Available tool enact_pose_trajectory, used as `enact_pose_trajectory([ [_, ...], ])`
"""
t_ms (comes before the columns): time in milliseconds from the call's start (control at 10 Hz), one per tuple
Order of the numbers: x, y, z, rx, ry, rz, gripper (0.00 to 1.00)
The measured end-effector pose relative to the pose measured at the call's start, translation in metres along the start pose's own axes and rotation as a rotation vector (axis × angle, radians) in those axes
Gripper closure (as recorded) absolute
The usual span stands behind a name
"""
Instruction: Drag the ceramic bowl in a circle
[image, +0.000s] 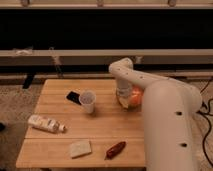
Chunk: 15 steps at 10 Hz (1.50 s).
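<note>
Surface (107, 130): wooden slatted top; all four edges visible except the right side, which the robot's arm covers.
Ceramic bowl (134, 98): orange-red, at the right side of the surface, toward the far edge; partly hidden by the arm.
Gripper (123, 95): lowered onto the left part of the ceramic bowl; jaws closed, whether they clamp the rim cannot be told.
Arm (165, 115): white, reaches in from the right front and hides the surface's right edge.
Plastic cup (87, 101): upright, left of the ceramic bowl, apart from it.
Black object (74, 97): flat, just behind and left of the plastic cup.
Bottle (46, 123): lying on its side near the left edge.
Sponge (80, 148): pale, near the front edge.
Red object (115, 149): elongated, near the front edge, right of the sponge.
Open room: bare wood between the ceramic bowl and the front-edge items, and between bowl and cup.
</note>
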Motion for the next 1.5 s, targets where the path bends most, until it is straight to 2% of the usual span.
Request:
enact_pose_trajectory([
  [100,-0.015,-0.002,0.001,-0.001,-0.013,0.016,0.99],
  [200,-0.024,-0.007,0.001,0.002,-0.019,0.025,0.93],
  [300,-0.027,-0.014,-0.001,0.007,-0.016,0.027,0.83],
  [400,-0.022,-0.026,-0.006,0.016,0.004,0.013,0.71],
  [600,-0.009,-0.044,-0.012,0.034,0.040,-0.019,0.53],
  [800,0.016,-0.064,-0.018,0.057,0.083,-0.085,0.33],
  [1100,0.029,-0.073,-0.020,0.086,0.135,-0.123,0.31],
  [1500,0.022,-0.061,-0.024,0.115,0.229,-0.103,0.31],
])
